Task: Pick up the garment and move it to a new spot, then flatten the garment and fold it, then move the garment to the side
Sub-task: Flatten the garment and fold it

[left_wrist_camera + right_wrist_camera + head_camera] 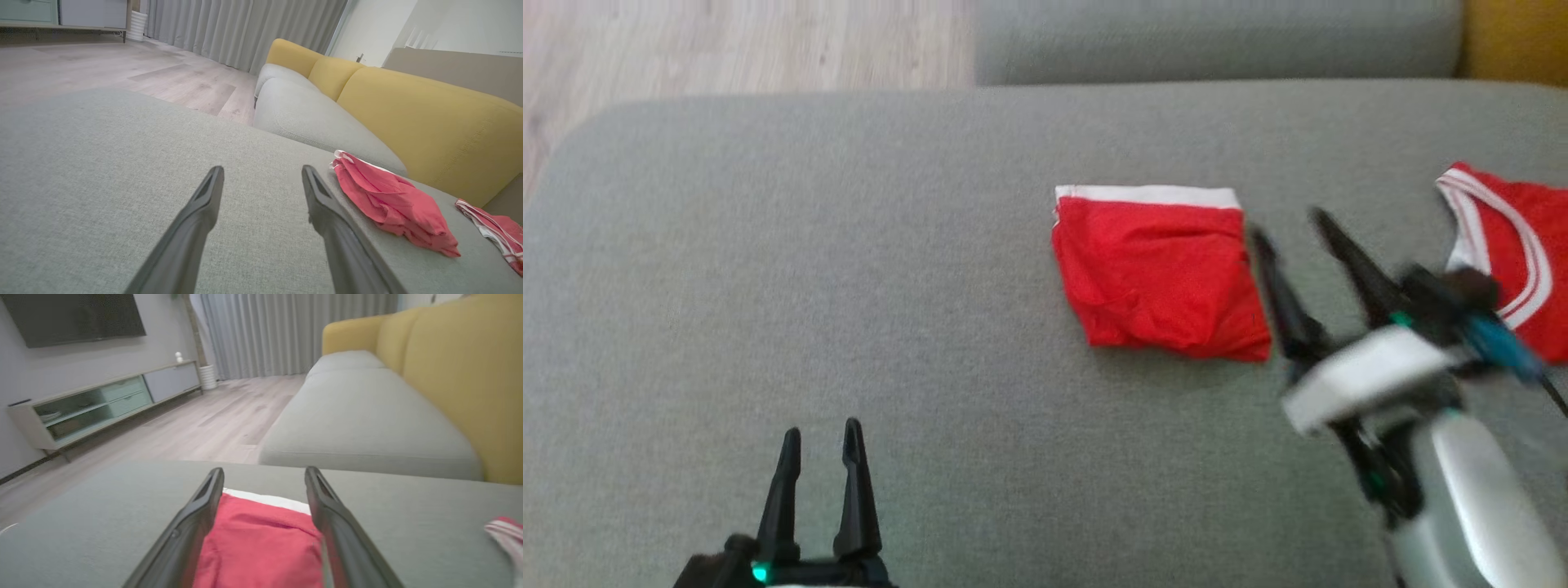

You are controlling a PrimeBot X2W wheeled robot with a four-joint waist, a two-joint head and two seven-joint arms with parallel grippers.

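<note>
A folded red garment with a white waistband along its far edge lies on the grey sofa cushion, a little right of centre. It also shows in the left wrist view and the right wrist view. My right gripper is open just to the garment's right, blurred, with nothing between its fingers. In the right wrist view the red cloth lies below and between the spread fingers. My left gripper is open at the lower left, well clear of the garment, over bare cushion.
A second red garment with white stripes lies at the cushion's right edge. A further grey seat and yellow backrests stand beyond. Wooden floor lies off the cushion's far left, with a low TV cabinet across the room.
</note>
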